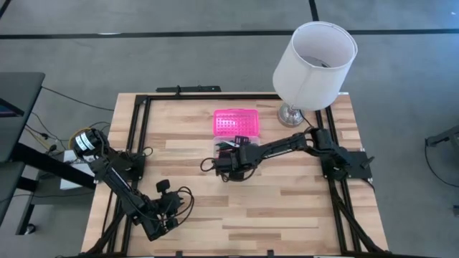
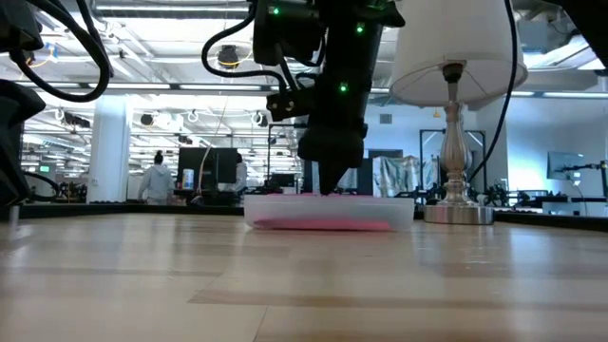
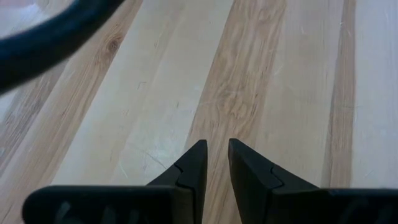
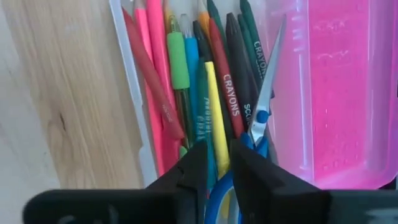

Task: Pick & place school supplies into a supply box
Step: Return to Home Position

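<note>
dark jointed arms (image 1: 281,145), looped black cables (image 3: 56,34), green leds (image 2: 343,88), wedge-shaped end effector fingers (image 3: 189,169).

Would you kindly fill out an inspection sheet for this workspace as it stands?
Surface: wooden table, planks bare around the box.
Job's things: pens, crayons and scissors lie in the supply box; its pink lid open alongside.
Clutter: white lamp, far right corner.
Grippers: right gripper shut above the box, empty; left gripper shut over bare wood.
Cables: black cable beside left gripper.
Surroundings: large hall, a person far behind.

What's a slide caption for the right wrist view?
Right gripper hovers over supply box packed with crayons, pens and scissors.
</note>
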Controlling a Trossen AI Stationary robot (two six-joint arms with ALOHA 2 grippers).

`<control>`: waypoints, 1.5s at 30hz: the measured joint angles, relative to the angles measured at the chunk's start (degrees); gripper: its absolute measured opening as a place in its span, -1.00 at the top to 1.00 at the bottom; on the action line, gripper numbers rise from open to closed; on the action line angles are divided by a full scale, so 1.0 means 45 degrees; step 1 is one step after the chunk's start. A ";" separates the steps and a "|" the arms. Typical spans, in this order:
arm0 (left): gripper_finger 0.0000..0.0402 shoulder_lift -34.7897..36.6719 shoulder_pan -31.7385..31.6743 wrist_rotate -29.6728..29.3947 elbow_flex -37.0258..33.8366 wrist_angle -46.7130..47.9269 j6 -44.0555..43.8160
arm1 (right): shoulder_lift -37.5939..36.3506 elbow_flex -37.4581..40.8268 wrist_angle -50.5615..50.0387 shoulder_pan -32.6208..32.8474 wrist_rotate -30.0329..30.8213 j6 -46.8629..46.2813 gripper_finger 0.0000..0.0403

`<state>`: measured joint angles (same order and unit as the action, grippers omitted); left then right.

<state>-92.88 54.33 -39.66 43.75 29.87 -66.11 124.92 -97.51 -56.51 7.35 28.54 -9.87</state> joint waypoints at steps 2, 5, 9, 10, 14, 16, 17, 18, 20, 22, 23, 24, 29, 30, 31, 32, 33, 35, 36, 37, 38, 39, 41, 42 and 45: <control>0.69 0.0000 0.0000 0.0000 0.0000 0.0000 0.0000 | 0.0000 0.0000 0.0009 0.0000 -0.0018 -0.0004 0.65; 0.69 0.0000 0.0000 0.0000 0.0000 0.0000 0.0000 | 0.0000 0.0000 0.0126 0.0005 -0.0015 -0.0005 0.60; 0.69 0.0000 0.0000 0.0000 0.0000 0.0000 0.0000 | 0.0000 0.0000 0.0809 0.0005 -0.0025 0.0440 0.59; 0.69 0.0000 0.0000 0.0000 0.0000 0.0000 -0.0003 | 0.0000 0.0000 0.1045 -0.0012 -0.0039 0.0654 0.60; 0.69 0.0000 0.0000 0.0000 0.0000 0.0000 -0.0005 | 0.0000 0.0000 0.1676 -0.0165 -0.0635 0.1167 0.62; 0.69 0.0000 0.0000 0.0000 0.0000 0.0000 -0.0005 | 0.0000 0.0000 0.1763 -0.0273 -0.1036 0.1194 0.62; 0.69 0.0000 0.0000 0.0000 0.0000 0.0000 -0.0005 | 0.0000 0.0000 0.1749 -0.0315 -0.1222 0.1201 0.62; 0.69 0.0000 0.0001 0.0000 0.0000 0.0000 -0.0005 | 0.0000 0.0000 0.1730 -0.0355 -0.1424 0.1211 0.62; 0.69 0.0000 0.0003 0.0000 0.0000 0.0000 -0.0005 | -0.0009 0.0079 0.1797 -0.0420 -0.1878 0.1314 0.62; 0.69 0.0000 0.0000 0.0000 0.0000 0.0000 -0.0005 | -0.0010 0.0188 0.1797 -0.0418 -0.2163 0.1481 0.62; 0.69 0.0000 0.0000 0.0000 0.0000 0.0004 -0.0005 | -0.0010 0.0257 0.1799 -0.0396 -0.2306 0.1537 0.62; 0.69 0.0000 0.0004 0.0000 0.0000 0.0005 -0.0005 | -0.0010 0.0296 0.1800 -0.0356 -0.2335 0.1573 0.62; 0.69 0.0000 0.0002 0.0000 0.0000 0.0019 -0.0005 | -0.0024 0.0325 0.1661 -0.0124 -0.2420 0.1644 0.63; 0.69 0.0000 0.0000 0.0000 0.0000 0.0022 -0.0005 | -0.0024 0.0325 0.1661 -0.0064 -0.2536 0.1663 0.63; 0.69 0.0000 0.0000 0.0000 0.0000 0.0024 -0.0005 | -0.0024 0.0325 0.1661 -0.0015 -0.2641 0.1753 0.63; 0.69 0.0000 0.0000 0.0000 0.0000 0.0026 -0.0007 | -0.0025 0.0325 0.1666 0.0047 -0.2766 0.1859 0.63; 0.69 0.0000 0.0000 0.0000 0.0000 0.0029 -0.0008 | -0.0029 0.0325 0.1666 0.0112 -0.2910 0.1943 0.63; 0.69 0.0000 0.0000 0.0005 0.0000 0.0039 -0.0010 | -0.0038 0.0325 0.1661 0.0248 -0.3165 0.2102 0.63; 0.69 0.0000 0.0000 0.0000 0.0000 0.0044 -0.0010 | -0.0039 0.0325 0.1648 0.0326 -0.3274 0.2182 0.63; 0.69 0.0000 0.0000 0.0000 0.0000 0.0044 0.0000 | -0.0039 0.0325 0.1638 0.0417 -0.3325 0.2202 0.63; 0.69 0.0000 0.0000 0.0000 0.0000 0.0044 0.0028 | -0.0039 0.0325 0.1637 0.0496 -0.3331 0.2205 0.63; 0.69 0.0000 0.0000 0.0003 0.0000 0.0044 0.0037 | -0.0039 0.0325 0.1637 0.0582 -0.3349 0.2207 0.63; 0.69 0.0000 0.0000 0.0000 0.0000 0.0049 0.0064 | -0.0039 0.0325 0.1637 0.0759 -0.3371 0.2276 0.63; 0.69 0.0000 0.0000 0.0000 0.0000 0.0049 0.0080 | -0.0039 0.0325 0.1631 0.0873 -0.3372 0.2355 0.63; 0.69 0.0000 0.0000 -0.0015 0.0000 0.0066 0.0093 | -0.0034 0.0330 0.1627 0.1260 -0.3491 0.2718 0.63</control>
<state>-92.88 54.33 -39.72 43.75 30.16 -65.69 124.77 -96.03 -49.19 13.02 12.83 2.36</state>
